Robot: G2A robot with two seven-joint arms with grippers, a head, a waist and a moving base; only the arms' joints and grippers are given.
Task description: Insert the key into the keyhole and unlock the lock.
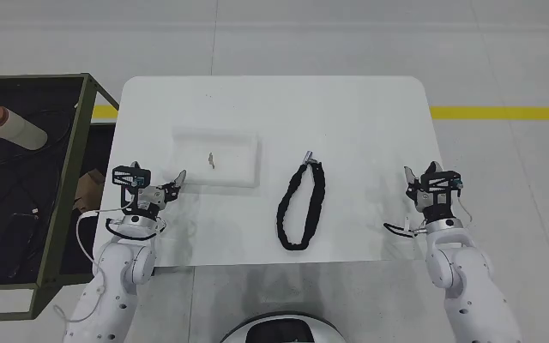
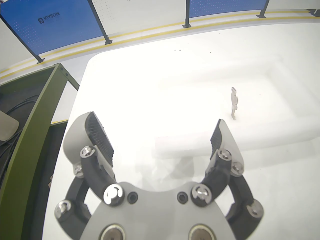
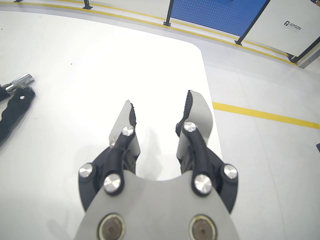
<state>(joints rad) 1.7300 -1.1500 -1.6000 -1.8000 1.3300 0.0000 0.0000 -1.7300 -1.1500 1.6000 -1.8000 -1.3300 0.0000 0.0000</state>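
Black chain lock (image 1: 300, 206): looped on the middle of the table (image 1: 343, 111), between the two arms; the right wrist view cuts it off at the edge, leaving a few links and the metal lock end (image 3: 23, 79)
Keyhole: too small to make out from any angle
Key (image 2: 234, 103): small and silvery, sitting inside the white tray (image 1: 244, 182), well apart from the lock; its teeth can't be read
Left gripper (image 2: 155, 121): jaws spread wide and empty, hovering just beside the tray's near corner
Right gripper (image 3: 159, 98): jaws moderately apart, holding nothing, near the table's right edge, well clear of the lock
Olive rack (image 1: 64, 197): beside the table, cut off by the top view's edge
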